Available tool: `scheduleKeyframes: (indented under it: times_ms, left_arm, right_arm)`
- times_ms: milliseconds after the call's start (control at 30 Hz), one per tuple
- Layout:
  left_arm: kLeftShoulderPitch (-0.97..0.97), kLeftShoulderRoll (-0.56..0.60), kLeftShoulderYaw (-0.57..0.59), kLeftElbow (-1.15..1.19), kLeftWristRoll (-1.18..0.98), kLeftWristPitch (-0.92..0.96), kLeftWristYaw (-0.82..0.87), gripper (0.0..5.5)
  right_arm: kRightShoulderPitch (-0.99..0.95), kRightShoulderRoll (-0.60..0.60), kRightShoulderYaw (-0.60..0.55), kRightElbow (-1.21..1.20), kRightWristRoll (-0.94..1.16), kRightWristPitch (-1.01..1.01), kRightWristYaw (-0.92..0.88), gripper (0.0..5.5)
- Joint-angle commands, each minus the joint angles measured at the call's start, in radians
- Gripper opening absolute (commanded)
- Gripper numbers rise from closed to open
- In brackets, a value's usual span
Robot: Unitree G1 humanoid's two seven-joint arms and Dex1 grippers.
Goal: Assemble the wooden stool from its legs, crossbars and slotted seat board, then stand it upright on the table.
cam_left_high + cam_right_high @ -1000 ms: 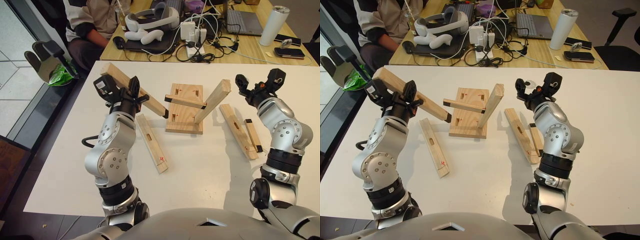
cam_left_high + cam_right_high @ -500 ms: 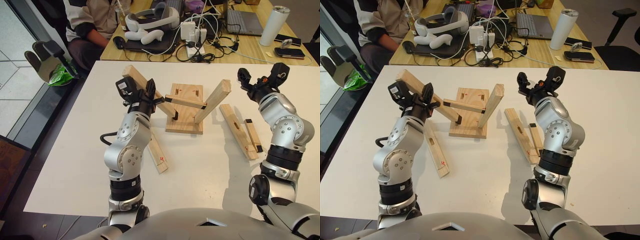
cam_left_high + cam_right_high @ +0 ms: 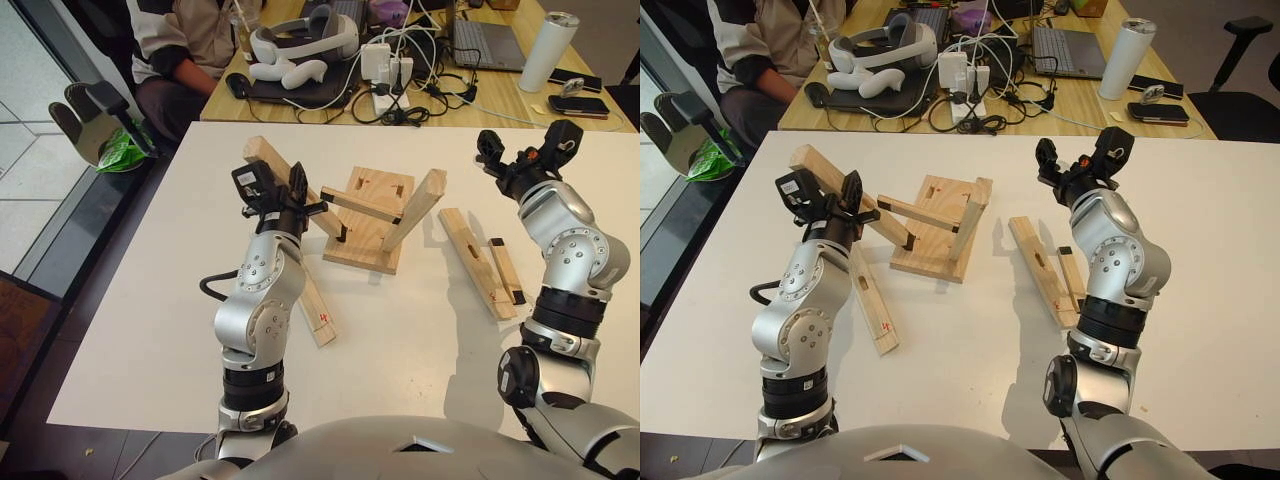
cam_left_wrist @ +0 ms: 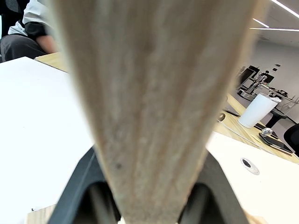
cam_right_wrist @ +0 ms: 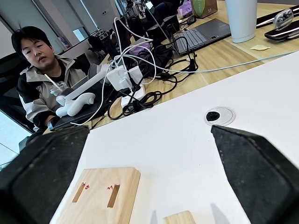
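Note:
My left gripper (image 3: 278,187) is shut on a wooden leg (image 3: 262,155) held slanting down toward the table's middle. The leg's lower end (image 3: 338,232) meets the left edge of the slotted seat board (image 3: 355,250), which lies skewed on the table. One leg (image 3: 412,208) stands tilted in the board's right side, and a crossbar (image 3: 358,203) runs from it toward the held leg. In the left wrist view the held leg (image 4: 149,93) sits between the dark fingers (image 4: 74,196). My right gripper (image 3: 525,155) is open and empty over the far right of the table. Its fingers (image 5: 42,172) frame the seat board (image 5: 100,200).
A loose leg (image 3: 312,305) lies on the table below my left gripper. Another leg (image 3: 470,250) and a short crossbar (image 3: 506,270) lie at the right. Behind the white table (image 3: 400,360) a desk holds a headset (image 3: 300,40), cables, a laptop and a tumbler (image 3: 548,50).
My left gripper has carried its leg right, up to the seat board. The board, with its leg and crossbar, has turned and shifted a little. My right gripper has risen slightly.

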Motion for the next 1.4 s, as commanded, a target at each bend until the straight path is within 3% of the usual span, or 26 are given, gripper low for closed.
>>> scheduleKeyframes:
  times_ms: [33,200,400,800,1400]
  left_arm:
    - [0.018,-0.046,-0.005,0.029,0.020,0.022,0.012,1.01]
    - [-0.024,0.016,-0.034,0.053,0.037,0.026,-0.062,1.01]
    - [-0.101,0.092,0.017,0.123,0.044,0.025,-0.180,1.01]
    - [-0.117,0.095,0.100,0.137,0.007,0.015,-0.271,1.01]
    - [-0.143,0.184,0.102,0.226,0.017,-0.060,-0.472,1.01]
  right_arm:
    - [-0.026,-0.012,0.006,0.005,-0.006,-0.005,0.000,4.86]
    - [-0.029,-0.011,0.008,0.005,-0.004,-0.003,0.002,4.86]
    - [-0.039,-0.013,0.009,0.014,0.000,0.000,0.008,4.86]
    - [-0.043,-0.012,0.020,0.012,0.008,0.018,0.027,4.86]
    - [-0.054,-0.026,0.020,0.025,0.012,0.024,0.043,4.86]
